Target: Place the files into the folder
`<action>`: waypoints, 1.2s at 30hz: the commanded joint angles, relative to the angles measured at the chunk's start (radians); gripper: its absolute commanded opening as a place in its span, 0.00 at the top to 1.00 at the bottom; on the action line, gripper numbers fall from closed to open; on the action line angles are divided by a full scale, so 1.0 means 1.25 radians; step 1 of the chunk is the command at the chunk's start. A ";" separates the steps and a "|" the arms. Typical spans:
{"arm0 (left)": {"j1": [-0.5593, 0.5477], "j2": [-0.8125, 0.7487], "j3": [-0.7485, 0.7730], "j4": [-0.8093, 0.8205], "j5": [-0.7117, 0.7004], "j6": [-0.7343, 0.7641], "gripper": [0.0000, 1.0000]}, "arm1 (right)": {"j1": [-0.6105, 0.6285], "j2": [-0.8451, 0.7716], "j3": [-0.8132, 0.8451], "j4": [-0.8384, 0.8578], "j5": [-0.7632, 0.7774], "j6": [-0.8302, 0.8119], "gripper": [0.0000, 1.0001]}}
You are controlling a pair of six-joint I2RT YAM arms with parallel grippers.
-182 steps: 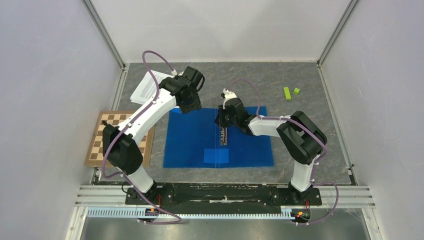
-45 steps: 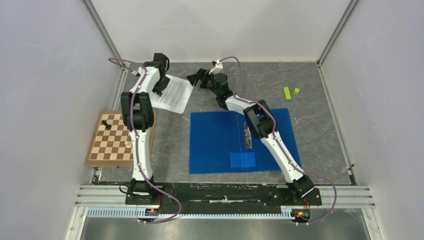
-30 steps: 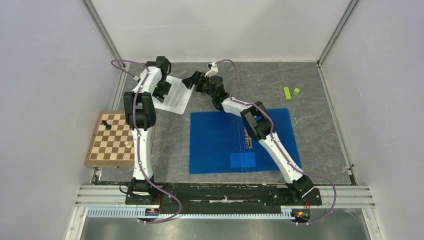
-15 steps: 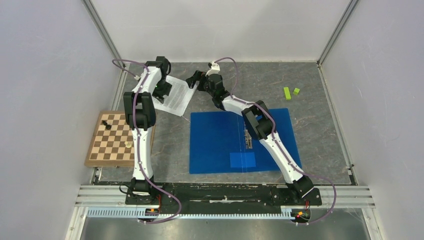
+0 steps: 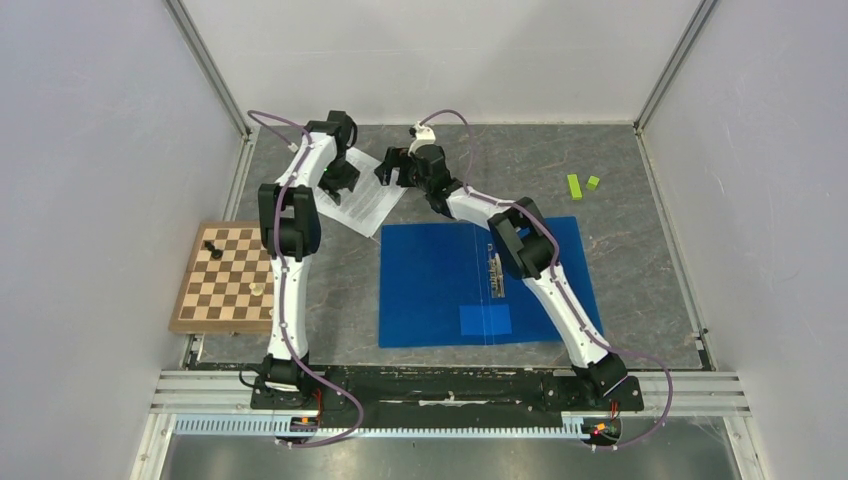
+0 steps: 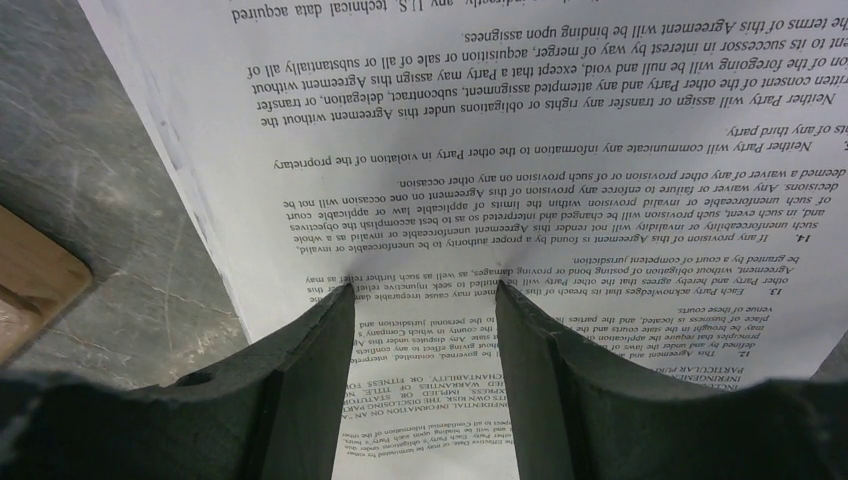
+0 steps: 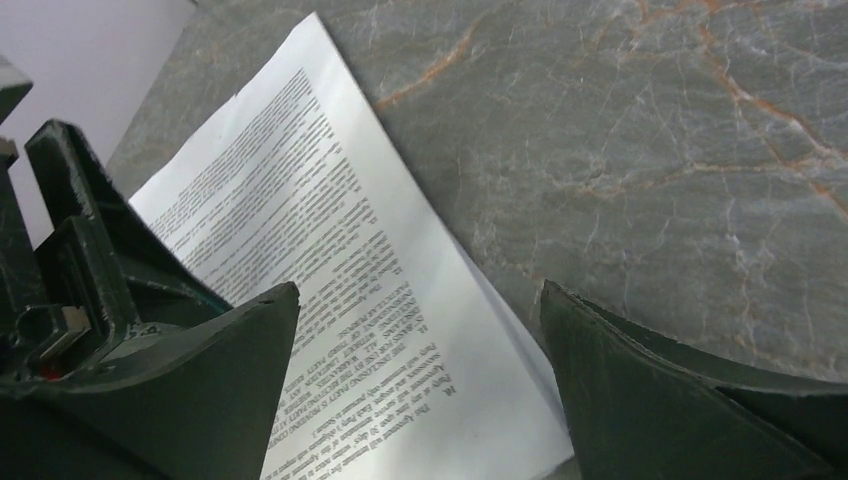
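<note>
Since half a second ago, the left gripper (image 5: 340, 184) has shifted right along the far edge of the table (image 5: 620, 160), and the papers (image 5: 368, 205) have shifted right with it, closer to the folder (image 5: 440, 290). The right gripper (image 5: 392, 165) has moved only slightly.

Current state:

1. Papers. The sheets lie on the table at the far left. Their near corner is just beside the folder's far left corner, and no part of them is inside the folder. In the left wrist view the papers (image 6: 550, 150) curve upward along one edge.

2. Left gripper (image 6: 422, 292). The fingers are parted, and printed text is readable in the gap. The tips rest on the top sheet; nothing is clamped between them.

3. Right gripper (image 7: 418, 290). The fingers are spread wide, released, and hold nothing. The right edge of the papers (image 7: 330, 260) runs between them. I cannot tell whether they touch the sheet.

4. Folder. It lies open and flat at the centre of the table, with the metal clip (image 5: 496, 275) along its spine.

5. Other items. A chessboard (image 5: 230, 290) sits at the left edge of the table, with one corner visible in the left wrist view (image 6: 30, 290). Two green blocks (image 5: 582, 185) lie at the far right, well apart from the folder.
</note>
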 commanded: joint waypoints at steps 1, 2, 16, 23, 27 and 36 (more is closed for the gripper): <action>-0.030 0.053 0.018 -0.017 0.058 0.078 0.40 | -0.002 -0.111 -0.124 -0.110 -0.015 -0.039 0.07; -0.034 0.054 0.021 -0.017 0.063 0.084 0.40 | -0.004 -0.133 -0.148 -0.120 -0.010 -0.046 0.07; -0.100 0.085 0.065 -0.012 0.173 0.269 0.40 | -0.034 -0.287 -0.286 -0.275 -0.157 -0.103 0.08; -0.117 0.102 0.080 -0.011 0.198 0.364 0.40 | -0.065 -0.377 -0.427 -0.288 -0.117 -0.074 0.08; -0.120 0.109 0.098 -0.013 0.203 0.407 0.40 | -0.108 -0.372 -0.451 -0.255 -0.184 -0.030 0.07; -0.128 0.133 0.139 -0.025 0.219 0.466 0.40 | -0.105 -0.257 -0.235 -0.429 -0.158 -0.070 0.02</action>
